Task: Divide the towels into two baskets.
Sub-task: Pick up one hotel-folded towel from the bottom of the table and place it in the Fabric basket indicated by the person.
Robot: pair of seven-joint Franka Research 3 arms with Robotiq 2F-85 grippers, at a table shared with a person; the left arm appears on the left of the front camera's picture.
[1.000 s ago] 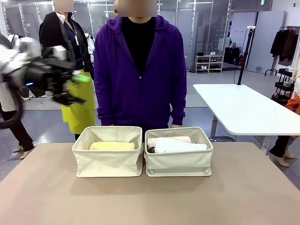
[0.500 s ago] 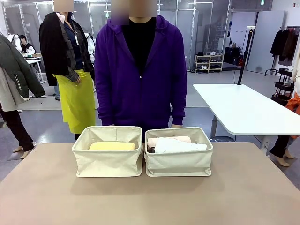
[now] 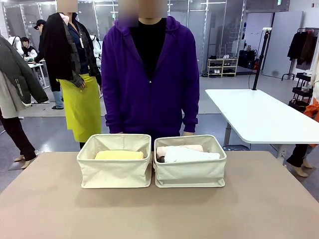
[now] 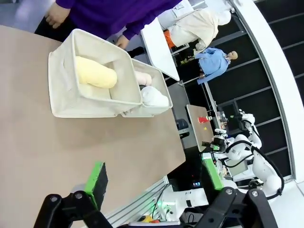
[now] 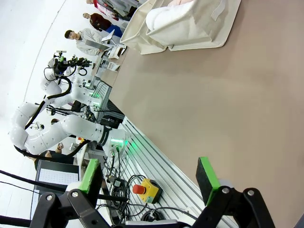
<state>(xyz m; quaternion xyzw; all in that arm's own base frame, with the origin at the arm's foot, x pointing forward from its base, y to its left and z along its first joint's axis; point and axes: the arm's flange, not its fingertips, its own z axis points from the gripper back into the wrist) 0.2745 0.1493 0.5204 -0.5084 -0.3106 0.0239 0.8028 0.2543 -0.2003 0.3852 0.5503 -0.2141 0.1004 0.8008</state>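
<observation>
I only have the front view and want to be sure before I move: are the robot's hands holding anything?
Observer: No. The left hand is open and empty, above bare table.
Operator: And the right one?
Observer: The right hand is open and empty too, near the table's robot-side edge.
Operator: Any room in the yellow towel's basket?
Observer: Yes. From the left wrist, the yellow towel lies along one side of its basket, with free floor beside it.
</observation>
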